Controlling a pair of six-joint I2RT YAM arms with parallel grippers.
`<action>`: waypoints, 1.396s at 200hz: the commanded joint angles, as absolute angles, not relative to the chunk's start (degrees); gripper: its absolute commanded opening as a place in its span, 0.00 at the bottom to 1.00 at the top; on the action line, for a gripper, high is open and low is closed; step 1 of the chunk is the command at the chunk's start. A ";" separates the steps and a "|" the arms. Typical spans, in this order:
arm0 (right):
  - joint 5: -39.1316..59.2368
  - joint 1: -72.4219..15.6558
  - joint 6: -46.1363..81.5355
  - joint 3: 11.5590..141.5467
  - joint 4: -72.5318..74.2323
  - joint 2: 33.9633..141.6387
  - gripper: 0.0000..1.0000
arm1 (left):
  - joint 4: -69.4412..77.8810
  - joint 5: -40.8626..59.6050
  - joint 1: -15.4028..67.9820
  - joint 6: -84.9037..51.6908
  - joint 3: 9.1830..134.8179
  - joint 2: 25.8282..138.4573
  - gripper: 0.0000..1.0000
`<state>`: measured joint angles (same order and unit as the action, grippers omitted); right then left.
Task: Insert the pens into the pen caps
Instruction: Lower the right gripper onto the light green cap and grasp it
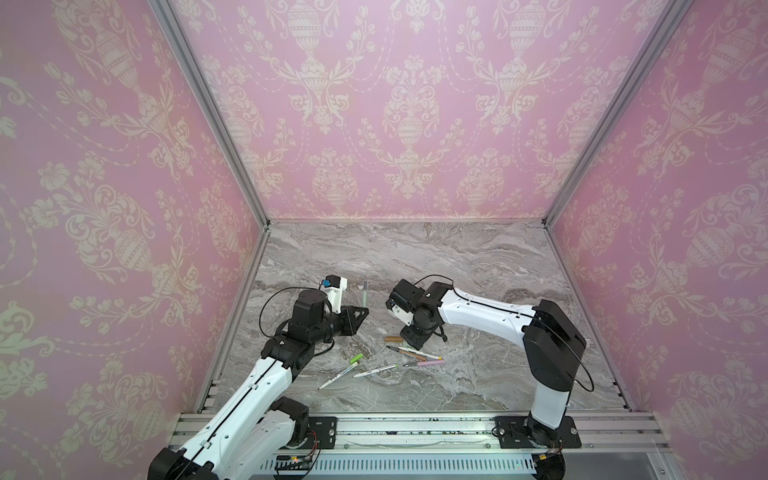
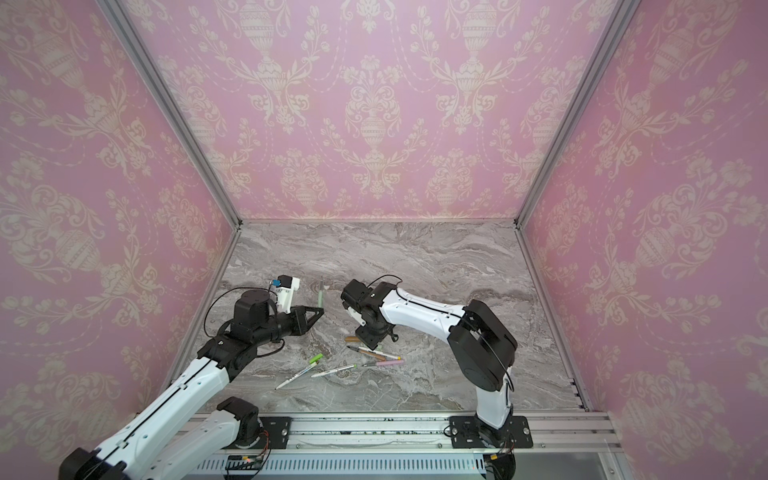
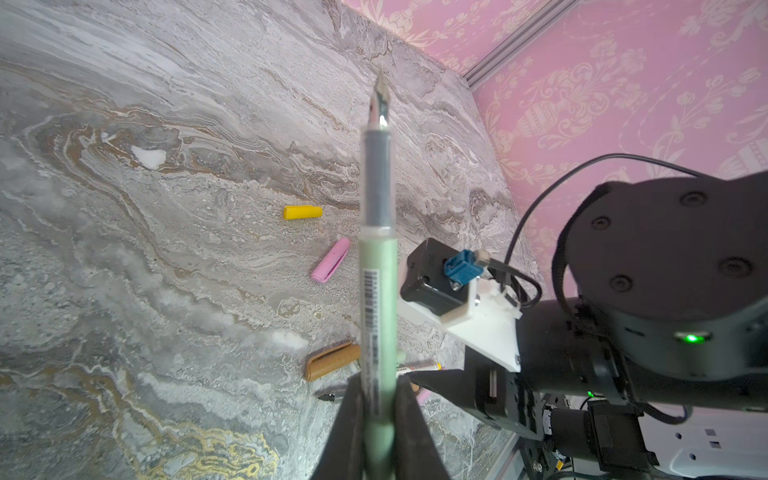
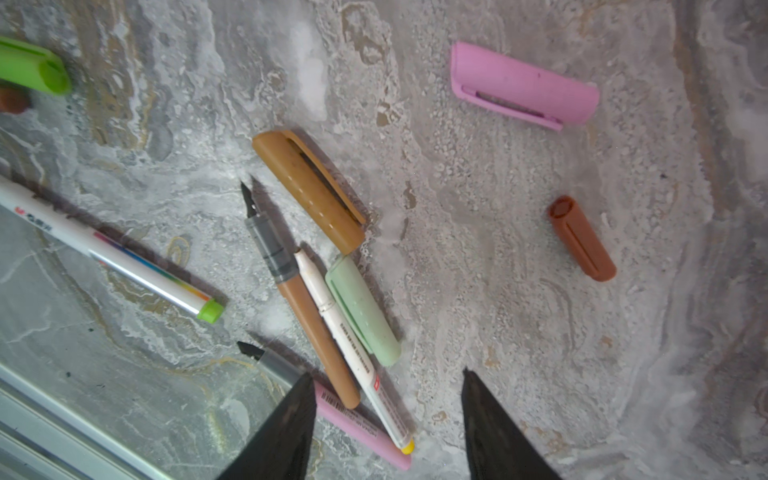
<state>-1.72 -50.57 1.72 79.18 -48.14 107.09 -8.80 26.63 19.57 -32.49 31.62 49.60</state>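
My left gripper (image 3: 376, 378) is shut on a sage-green pen (image 3: 376, 291), held above the table with its dark tip pointing away; both top views show it (image 1: 365, 293) (image 2: 320, 297). My right gripper (image 4: 386, 372) stands open, fingers down, over a cluster: a tan pen (image 4: 307, 311), a white pen (image 4: 353, 353) with a yellow end, a pink pen (image 4: 357, 432) and the sage-green cap (image 4: 363, 311). The tan cap (image 4: 309, 189), pink cap (image 4: 523, 87) and dark brown cap (image 4: 582, 239) lie loose nearby. The yellow cap (image 3: 302, 212) lies further off.
A lime-green cap (image 1: 356, 358) and two white pens (image 1: 338, 376) (image 1: 376, 370) lie on the marble table (image 1: 478, 270) between the arms. Pink patterned walls close three sides. A metal rail (image 1: 415, 432) carries both arm bases along the front edge.
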 commanded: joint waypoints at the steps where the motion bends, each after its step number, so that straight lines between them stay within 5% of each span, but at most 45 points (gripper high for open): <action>1: -3.64 -51.10 0.36 78.31 -47.77 108.68 0.59 | -7.84 27.86 19.00 -33.18 31.11 49.83 0.00; 165: -7.02 -51.49 1.21 78.62 -45.81 114.78 0.54 | -8.21 27.83 18.98 -31.91 31.65 50.38 0.00; 279: -7.46 -51.17 2.24 76.25 -44.02 113.73 0.27 | -8.45 27.49 18.98 -31.55 31.65 50.61 0.00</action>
<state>-5.80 -51.16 1.63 78.50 -44.40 113.60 -7.92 26.65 19.57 -32.42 31.62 50.30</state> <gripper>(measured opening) 0.291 0.132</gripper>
